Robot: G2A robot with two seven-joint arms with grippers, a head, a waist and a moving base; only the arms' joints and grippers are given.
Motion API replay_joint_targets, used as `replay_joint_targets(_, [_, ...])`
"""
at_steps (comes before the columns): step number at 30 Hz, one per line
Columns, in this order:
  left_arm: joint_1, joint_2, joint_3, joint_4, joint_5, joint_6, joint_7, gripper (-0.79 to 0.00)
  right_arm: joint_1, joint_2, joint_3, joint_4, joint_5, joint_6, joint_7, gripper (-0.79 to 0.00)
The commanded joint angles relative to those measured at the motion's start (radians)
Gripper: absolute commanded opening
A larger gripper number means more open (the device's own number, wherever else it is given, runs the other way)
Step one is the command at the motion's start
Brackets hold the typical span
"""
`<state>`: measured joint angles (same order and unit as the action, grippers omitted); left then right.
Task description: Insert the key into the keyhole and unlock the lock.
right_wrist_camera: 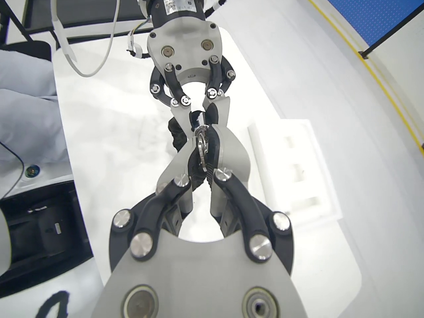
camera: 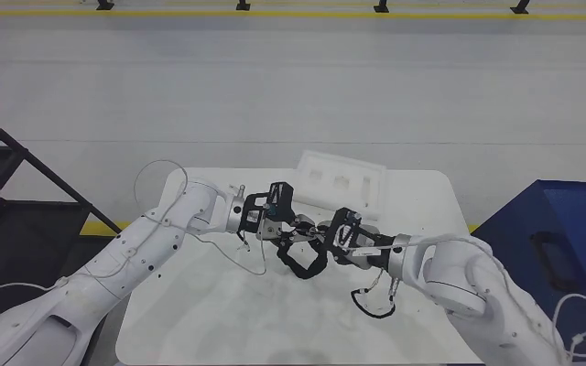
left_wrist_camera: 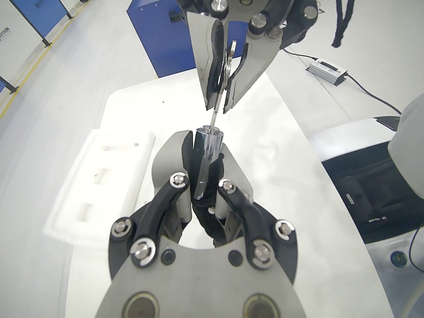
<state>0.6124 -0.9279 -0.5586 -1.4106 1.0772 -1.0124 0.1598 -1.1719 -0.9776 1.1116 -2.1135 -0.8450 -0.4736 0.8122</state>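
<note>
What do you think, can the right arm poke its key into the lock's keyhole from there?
Probably yes. The right tool holds the key with its tip right at the end of the lock, the left tool holds that end facing it, and nothing sits between them.

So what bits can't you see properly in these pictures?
Keyhole in the shiny silver cylinder lock: left wrist view, the flat silver key covers it, so how deep it goes is unclear.
Lock's body: right wrist view, mostly hidden behind the right gripper and the key's round head.
Key and lock: top view, too small to make out.
</note>
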Motion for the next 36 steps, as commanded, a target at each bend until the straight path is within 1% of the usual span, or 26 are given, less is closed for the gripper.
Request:
replay_joint_targets(1, [0.004, -0.002, -0.004, -0.001, 0.010, 0.000, 0.008, -0.785, -0.004, 0.000, 0.005, 0.012, 0.041, 0.011, 0.001, -0.711])
replay_joint_targets(2, [0.006, -0.003, -0.006, 0.000, 0.017, 0.000, 0.010, -0.785, -0.006, 0.000, 0.008, 0.018, 0.065, 0.015, 0.003, -0.640])
replay_joint_targets(3, [0.008, -0.003, -0.008, 0.000, 0.022, 0.000, 0.013, -0.785, -0.007, 0.000, 0.012, 0.021, 0.082, 0.018, 0.004, -0.545])
replay_joint_targets(4, [0.009, -0.004, -0.011, 0.001, 0.026, 0.000, 0.016, -0.785, -0.009, 0.000, 0.016, 0.027, 0.097, 0.020, 0.006, -0.422])
replay_joint_targets(5, [0.012, -0.005, -0.014, 0.002, 0.028, 0.000, 0.021, -0.785, -0.010, 0.001, 0.020, 0.028, 0.106, 0.021, 0.011, -0.132])
replay_joint_targets(6, [0.014, -0.006, -0.019, 0.004, 0.030, 0.000, 0.027, -0.785, -0.012, 0.002, 0.025, 0.027, 0.110, 0.019, 0.013, -0.006])
replay_joint_targets(13, [0.036, -0.010, -0.056, 0.023, 0.022, 0.000, 0.098, -0.785, -0.055, 0.013, 0.088, 0.023, 0.113, -0.009, -0.014, 0.000])
replay_joint_targets(17, [0.049, -0.010, -0.064, 0.028, 0.008, 0.000, 0.143, -0.785, -0.071, 0.016, 0.110, 0.070, 0.138, -0.055, -0.054, 0.000])
replay_joint_targets(20, [0.053, -0.010, -0.061, 0.024, 0.004, 0.000, 0.165, -0.785, -0.067, 0.014, 0.093, 0.118, 0.161, -0.093, -0.077, 0.000])
replay_joint_targets(27, [0.049, -0.009, -0.037, 0.010, -0.008, 0.000, 0.202, -0.785, -0.010, 0.001, 0.021, 0.216, 0.188, -0.152, -0.132, 0.000])
replay_joint_targets(28, [0.046, -0.009, -0.032, 0.011, -0.011, 0.000, 0.205, -0.785, -0.001, -0.002, 0.009, 0.229, 0.191, -0.156, -0.138, -0.092])
replay_joint_targets(30, [0.040, -0.009, -0.023, 0.012, -0.014, 0.000, 0.212, -0.785, 0.017, -0.006, -0.009, 0.253, 0.190, -0.162, -0.153, -0.311])
replay_joint_targets(31, [0.038, -0.009, -0.020, 0.014, -0.016, 0.000, 0.216, -0.785, 0.023, -0.008, -0.018, 0.262, 0.188, -0.163, -0.159, -0.453])
replay_joint_targets(32, [0.035, -0.009, -0.017, 0.015, -0.018, 0.000, 0.220, -0.785, 0.029, -0.010, -0.026, 0.269, 0.185, -0.163, -0.164, -0.514])
replay_joint_targets(33, [0.032, -0.008, -0.014, 0.017, -0.018, 0.000, 0.222, -0.785, 0.033, -0.012, -0.032, 0.275, 0.183, -0.162, -0.169, -0.619])
replay_joint_targets(34, [0.029, -0.008, -0.012, 0.018, -0.020, 0.000, 0.227, -0.785, 0.035, -0.013, -0.038, 0.281, 0.182, -0.162, -0.171, -0.785])
replay_joint_targets(36, [0.026, -0.008, -0.009, 0.021, -0.022, 0.000, 0.234, -0.785, 0.040, -0.015, -0.045, 0.289, 0.184, -0.163, -0.175, -0.785])
